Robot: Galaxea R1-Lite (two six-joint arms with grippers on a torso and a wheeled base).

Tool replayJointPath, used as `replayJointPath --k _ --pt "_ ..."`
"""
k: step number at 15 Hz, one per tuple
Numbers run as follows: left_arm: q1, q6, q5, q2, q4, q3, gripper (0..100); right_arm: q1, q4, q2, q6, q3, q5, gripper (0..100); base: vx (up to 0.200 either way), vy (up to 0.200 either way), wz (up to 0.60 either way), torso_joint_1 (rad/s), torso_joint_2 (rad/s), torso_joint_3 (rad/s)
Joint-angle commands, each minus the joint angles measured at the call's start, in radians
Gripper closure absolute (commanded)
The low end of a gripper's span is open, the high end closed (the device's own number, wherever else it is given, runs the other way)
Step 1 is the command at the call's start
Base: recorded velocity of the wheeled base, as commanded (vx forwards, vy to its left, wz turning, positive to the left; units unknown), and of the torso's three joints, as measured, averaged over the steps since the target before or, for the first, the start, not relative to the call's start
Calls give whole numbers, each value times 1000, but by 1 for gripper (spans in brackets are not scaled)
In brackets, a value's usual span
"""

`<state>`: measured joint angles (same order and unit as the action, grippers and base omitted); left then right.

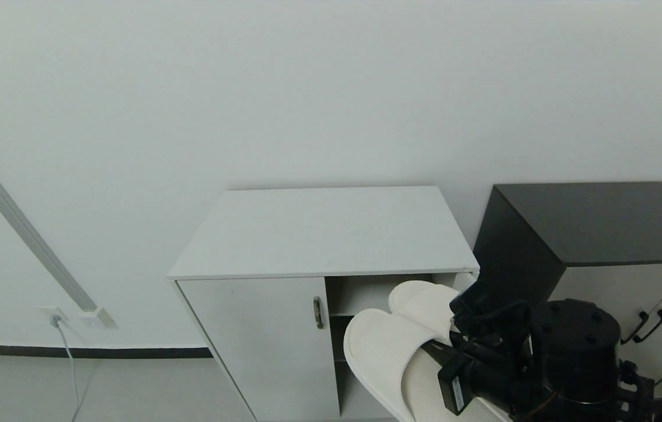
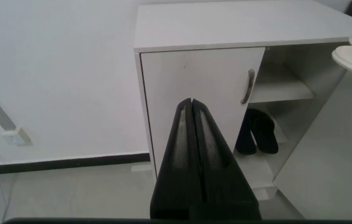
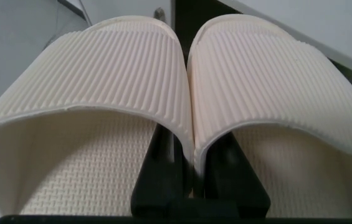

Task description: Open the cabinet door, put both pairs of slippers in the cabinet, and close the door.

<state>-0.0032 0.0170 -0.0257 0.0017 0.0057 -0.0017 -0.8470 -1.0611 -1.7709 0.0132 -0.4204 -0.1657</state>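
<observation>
Two ribbed cream slippers [image 3: 119,68] pinched by right fingers [image 3: 160,177]; left fingers [image 2: 212,155] closed, empty.

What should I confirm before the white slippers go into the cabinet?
1. Right side of the cabinet open: ok.
2. Both white slippers pinched together in the right hand: ok.
3. Pair of black slippers already inside, below the shelf: ok.
4. That shelf bare where visible: ok.
5. Empty left hand shut, away from the opening: ok.
6. Whether the door is swung fully aside: cannot tell.
</observation>
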Motion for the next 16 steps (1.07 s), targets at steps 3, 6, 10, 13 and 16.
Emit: replayJointPath --k 3,6,10,13,16 --pt "0 0 0 0 0 0 100 -1 0 -16 1 0 0 100 0 0 0 -159 362 204" --pt "0 0 0 0 0 0 100 -1 -2 -22 1 0 0 100 0 0 0 -167 375 212" --pt "-1 0 0 0 0 0 100 -1 -2 -24 1 -1 2 100 0 0 0 -199 463 257" --pt "0 0 0 0 0 0 100 -1 -4 -30 1 -1 0 100 0 0 0 -227 561 323" --pt "0 0 0 0 0 0 100 -1 -20 -42 1 2 0 100 0 0 0 -217 543 320"
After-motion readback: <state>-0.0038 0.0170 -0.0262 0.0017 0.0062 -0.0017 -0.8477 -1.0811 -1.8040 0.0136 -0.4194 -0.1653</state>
